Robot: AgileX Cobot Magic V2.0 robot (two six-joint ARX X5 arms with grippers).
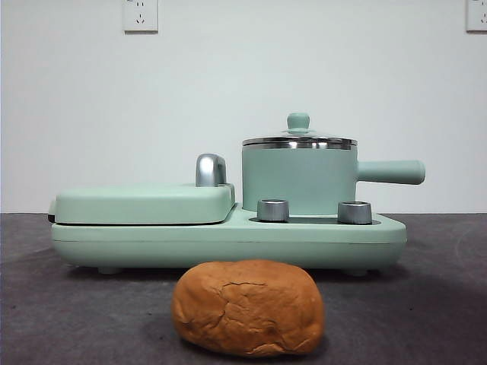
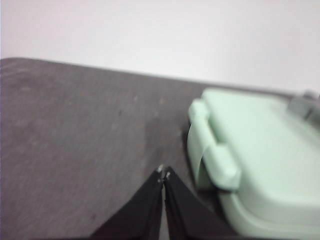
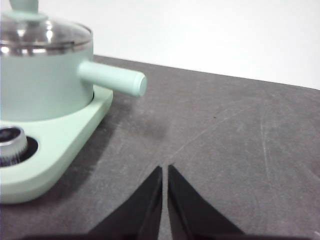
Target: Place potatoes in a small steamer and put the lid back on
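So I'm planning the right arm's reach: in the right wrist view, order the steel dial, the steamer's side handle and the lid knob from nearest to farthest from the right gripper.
From the right gripper:
1. Steel dial, on the base's near edge.
2. Side handle, sticking out from the small steamer.
3. Lid knob, atop the lid, highest and farthest.

The left tool (image 2: 163,172) hung over the dark grey bench (image 2: 85,150), its black jaws closed tip to tip and holding nothing. Just beside it lay the mint-green griddle (image 2: 260,150), lid down, its hinged end (image 2: 212,150) nearest. The picture was blurred.
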